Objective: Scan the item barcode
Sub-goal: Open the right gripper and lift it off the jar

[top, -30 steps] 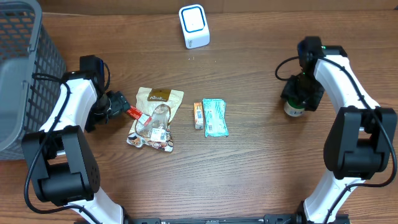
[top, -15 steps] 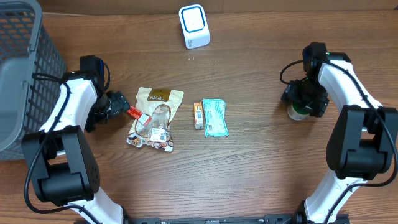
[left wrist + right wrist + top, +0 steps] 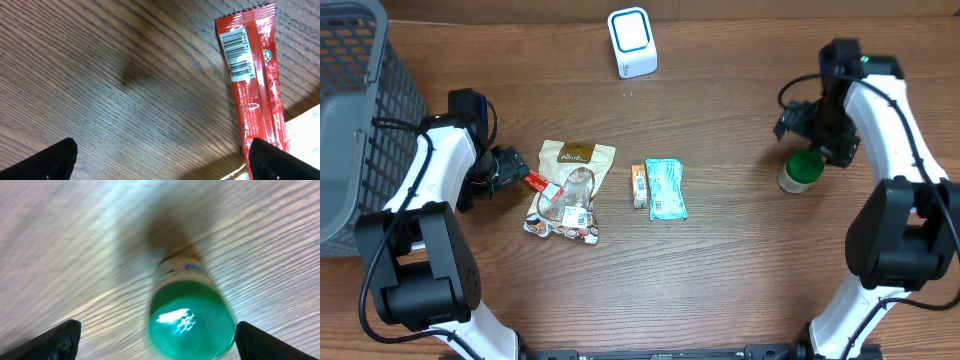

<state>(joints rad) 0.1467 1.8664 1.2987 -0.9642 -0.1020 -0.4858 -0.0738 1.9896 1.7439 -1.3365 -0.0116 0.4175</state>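
On the right side of the table (image 3: 720, 280), the right gripper (image 3: 802, 135) hangs over a green-capped bottle (image 3: 802, 172) with its jaws spread wide. In the wrist view neither finger touches the cap, so the bottle stands free. It is upright with its cap to the ceiling and its long axis vertical, and no code shows on it from above. Across the table, the left gripper (image 3: 516, 172) is low and equally wide open, holding nothing, at the near end of a red stick packet (image 3: 252, 95). The packet lies flat, and its long axis slants from that gripper toward the snack pouch (image 3: 570, 190), whose edge its far end meets. Its barcode (image 3: 235, 50) faces up at the end nearest the gripper. The step in hand looks like the changeover between items, with the packet the likely next pick. That would call for lowering the left jaws across the packet's narrow width, clear of the printed bars, and closing. The arm would then carry the packet to the white-and-blue scanner (image 3: 632, 42) at the back edge and turn the code toward its window.
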